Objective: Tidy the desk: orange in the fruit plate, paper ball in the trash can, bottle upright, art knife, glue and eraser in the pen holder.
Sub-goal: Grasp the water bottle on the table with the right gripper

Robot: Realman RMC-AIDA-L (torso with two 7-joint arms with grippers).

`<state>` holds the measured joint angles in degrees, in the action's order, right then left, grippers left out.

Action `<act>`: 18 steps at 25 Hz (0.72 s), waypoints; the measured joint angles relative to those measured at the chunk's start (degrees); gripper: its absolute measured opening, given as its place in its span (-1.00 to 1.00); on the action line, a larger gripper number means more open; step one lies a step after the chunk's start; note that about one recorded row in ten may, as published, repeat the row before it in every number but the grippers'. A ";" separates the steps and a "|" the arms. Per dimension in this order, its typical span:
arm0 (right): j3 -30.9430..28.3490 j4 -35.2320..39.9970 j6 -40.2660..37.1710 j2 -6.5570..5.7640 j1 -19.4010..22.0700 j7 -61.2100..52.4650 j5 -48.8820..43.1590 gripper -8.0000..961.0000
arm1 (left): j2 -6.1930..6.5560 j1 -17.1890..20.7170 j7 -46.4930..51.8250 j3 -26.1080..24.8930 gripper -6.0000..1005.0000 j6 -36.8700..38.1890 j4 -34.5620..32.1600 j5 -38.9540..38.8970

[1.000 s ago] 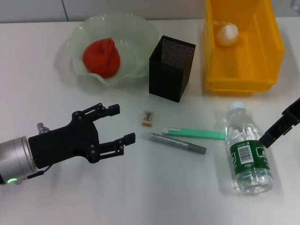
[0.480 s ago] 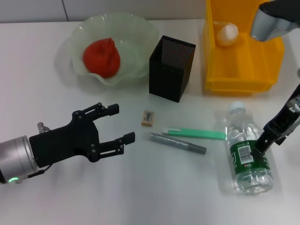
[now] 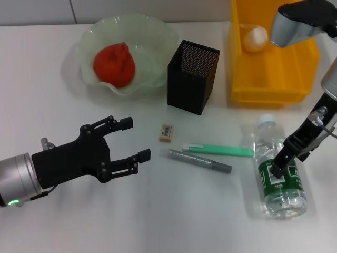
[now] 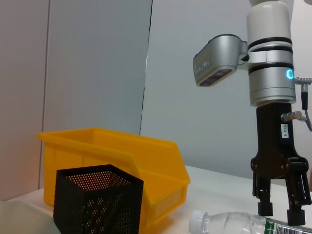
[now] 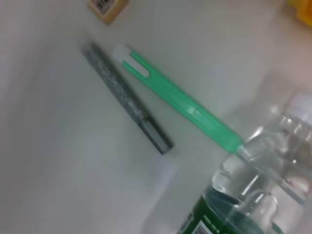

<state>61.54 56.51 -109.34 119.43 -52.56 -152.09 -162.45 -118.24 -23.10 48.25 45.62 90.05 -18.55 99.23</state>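
Note:
The bottle (image 3: 279,182) lies on its side at the right, cap pointing away from me. My right gripper (image 3: 282,162) hangs open just above its green label; the left wrist view shows this gripper (image 4: 279,213) with both fingers straddling the bottle (image 4: 229,226). My left gripper (image 3: 138,139) is open and empty, left of the eraser (image 3: 166,132). The green art knife (image 3: 218,150) and grey glue stick (image 3: 200,161) lie between eraser and bottle. The orange (image 3: 113,64) sits in the fruit plate (image 3: 89,37). The paper ball (image 3: 255,38) lies in the trash can (image 3: 274,92). The pen holder (image 3: 192,79) stands upright.
The right wrist view shows the art knife (image 5: 180,105), the glue stick (image 5: 126,105), the eraser (image 5: 107,6) and the bottle (image 5: 253,195) close below. The pen holder stands between plate and trash can. Bare white table lies in front.
My right arm has swung in from the right edge, leftward and down over the bottle's label. My left arm has not moved.

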 joint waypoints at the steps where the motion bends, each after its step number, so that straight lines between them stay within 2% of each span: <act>1: 0.06 -0.03 0.17 0.00 0.00 -0.10 0.09 0.69 | 0.05 0.00 0.00 0.00 0.66 0.07 -0.02 0.00; 18: 2.62 -3.39 5.46 0.01 0.24 -1.65 0.15 0.69 | 0.21 -0.05 0.25 -0.05 0.66 0.49 -1.40 0.32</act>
<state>64.16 53.12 -103.87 119.44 -52.32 -153.75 -162.30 -118.03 -23.16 48.50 45.56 90.54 -19.95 99.54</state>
